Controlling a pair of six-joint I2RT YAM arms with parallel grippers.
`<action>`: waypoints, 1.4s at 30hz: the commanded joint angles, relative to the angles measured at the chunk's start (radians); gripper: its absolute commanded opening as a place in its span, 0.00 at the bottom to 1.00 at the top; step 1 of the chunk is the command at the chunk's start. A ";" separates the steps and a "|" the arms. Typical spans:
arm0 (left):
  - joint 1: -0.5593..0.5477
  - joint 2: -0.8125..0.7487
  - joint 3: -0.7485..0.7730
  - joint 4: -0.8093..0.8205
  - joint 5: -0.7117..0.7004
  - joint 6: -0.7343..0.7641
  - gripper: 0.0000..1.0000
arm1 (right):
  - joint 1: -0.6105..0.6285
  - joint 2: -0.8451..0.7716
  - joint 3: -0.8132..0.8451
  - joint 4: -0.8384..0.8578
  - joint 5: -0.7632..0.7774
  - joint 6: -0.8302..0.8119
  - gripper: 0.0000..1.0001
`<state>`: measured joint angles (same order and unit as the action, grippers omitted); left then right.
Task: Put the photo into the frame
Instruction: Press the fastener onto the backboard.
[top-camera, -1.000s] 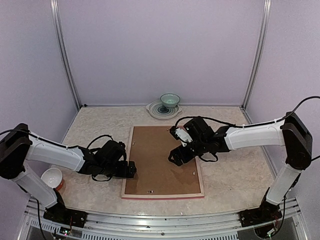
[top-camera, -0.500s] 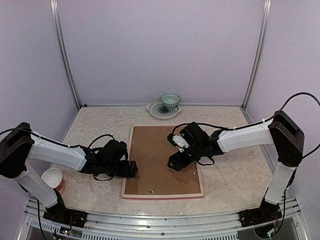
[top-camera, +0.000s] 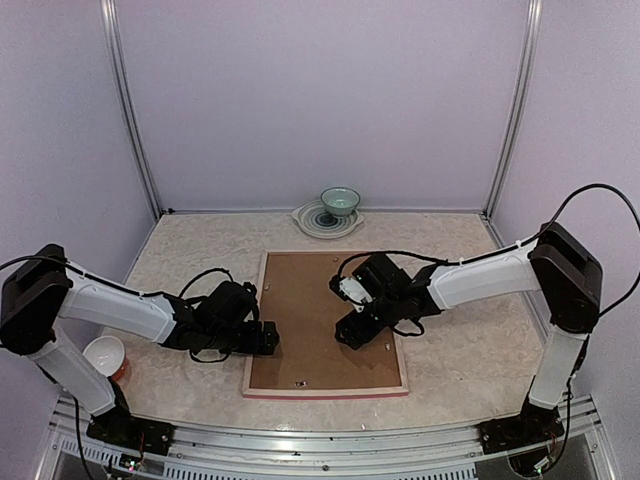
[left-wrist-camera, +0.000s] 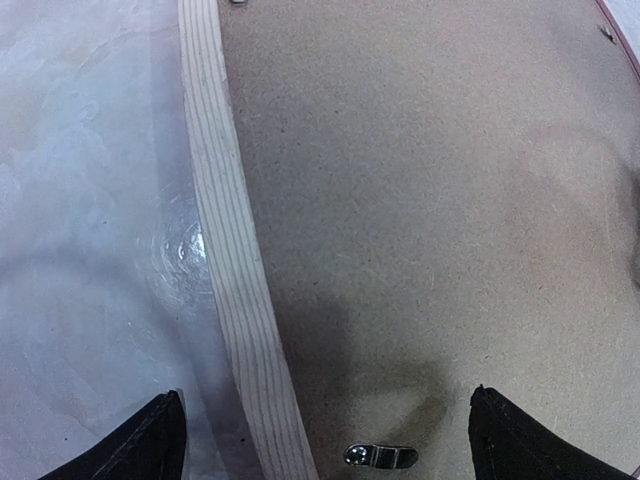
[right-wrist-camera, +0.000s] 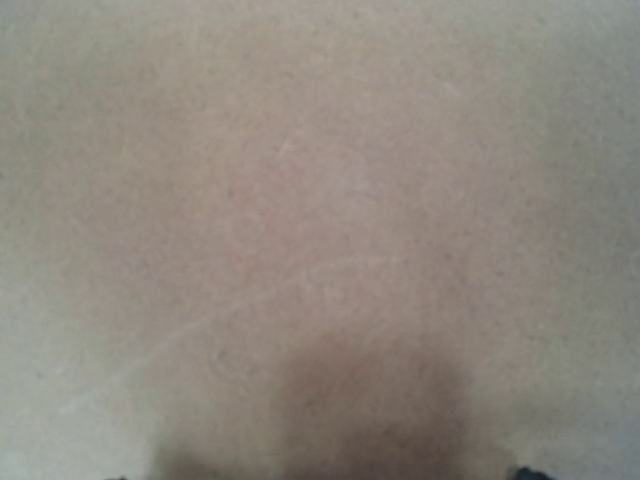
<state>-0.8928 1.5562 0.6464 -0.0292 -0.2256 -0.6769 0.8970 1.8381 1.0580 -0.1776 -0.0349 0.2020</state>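
The right hand (top-camera: 346, 334) has come down over the one brown backing (top-camera: 300, 300), jaws apart and empty. The left hand (top-camera: 266, 340) is wide open at the 9 o'clock rail of the one frame (top-camera: 325, 392), which lies face-down mid-bench (top-camera: 460, 350). There are two bowls: teal (top-camera: 340, 201) at 12, white (top-camera: 103, 354) at 8.

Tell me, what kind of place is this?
Probably a robot test booth, not a home: plain lilac walls and metal posts box in a table, and a left arm and right arm are mounted at its near edge, over a face-down picture frame.
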 joint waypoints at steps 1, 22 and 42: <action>-0.012 0.026 0.004 -0.018 0.039 -0.026 0.97 | 0.020 0.050 0.021 -0.081 0.017 -0.018 0.82; -0.012 -0.025 0.026 -0.138 -0.020 -0.034 0.93 | 0.020 0.078 0.050 -0.096 0.009 -0.032 0.82; -0.012 -0.031 0.007 -0.141 -0.028 -0.043 0.76 | 0.020 0.083 0.043 -0.093 0.006 -0.032 0.82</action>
<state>-0.8986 1.5112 0.6617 -0.1661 -0.2478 -0.7143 0.9062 1.8759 1.1137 -0.2192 -0.0128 0.1715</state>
